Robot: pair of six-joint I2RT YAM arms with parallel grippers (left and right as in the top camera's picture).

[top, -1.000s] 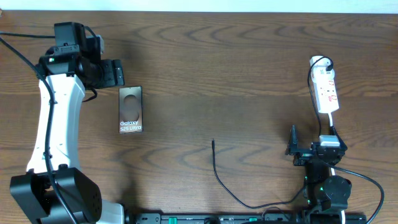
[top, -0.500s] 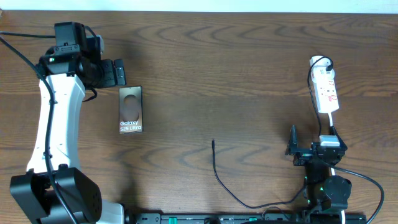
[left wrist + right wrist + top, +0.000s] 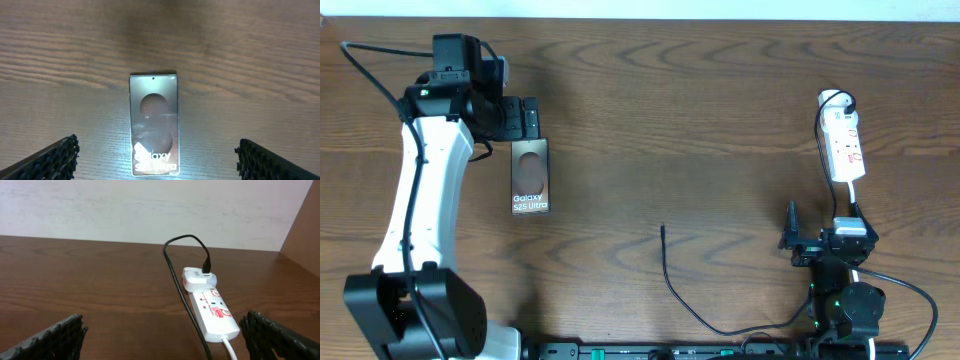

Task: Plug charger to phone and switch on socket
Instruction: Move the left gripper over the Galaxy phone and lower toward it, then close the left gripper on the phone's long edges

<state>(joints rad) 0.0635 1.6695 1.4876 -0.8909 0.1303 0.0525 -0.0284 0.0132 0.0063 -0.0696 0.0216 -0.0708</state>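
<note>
The phone [image 3: 530,176] lies flat on the table at the left, "Galaxy" lettering toward the front edge; in the left wrist view the phone [image 3: 153,107] lies on the table below the space between the open fingers. My left gripper [image 3: 524,119] [image 3: 156,146] hovers open at the phone's far end, holding nothing. The charger [image 3: 672,283] curls across the front middle, its plug tip [image 3: 662,229] lying free. The white socket [image 3: 843,140] [image 3: 215,312] lies at the right, with the charger cable [image 3: 173,275] running into a white adapter [image 3: 197,278]. My right gripper [image 3: 820,238] [image 3: 162,322] rests open, short of the socket.
A white cord [image 3: 230,347] leaves the socket's near end toward the right arm's base [image 3: 845,305]. A pale wall [image 3: 150,210] stands behind the table's far edge. Bare wood [image 3: 700,120] lies between the phone and the socket.
My left arm has swung right, bringing its gripper from beside the phone's far left corner to over its far end, and the jaws have opened wider. The right arm has not moved.
</note>
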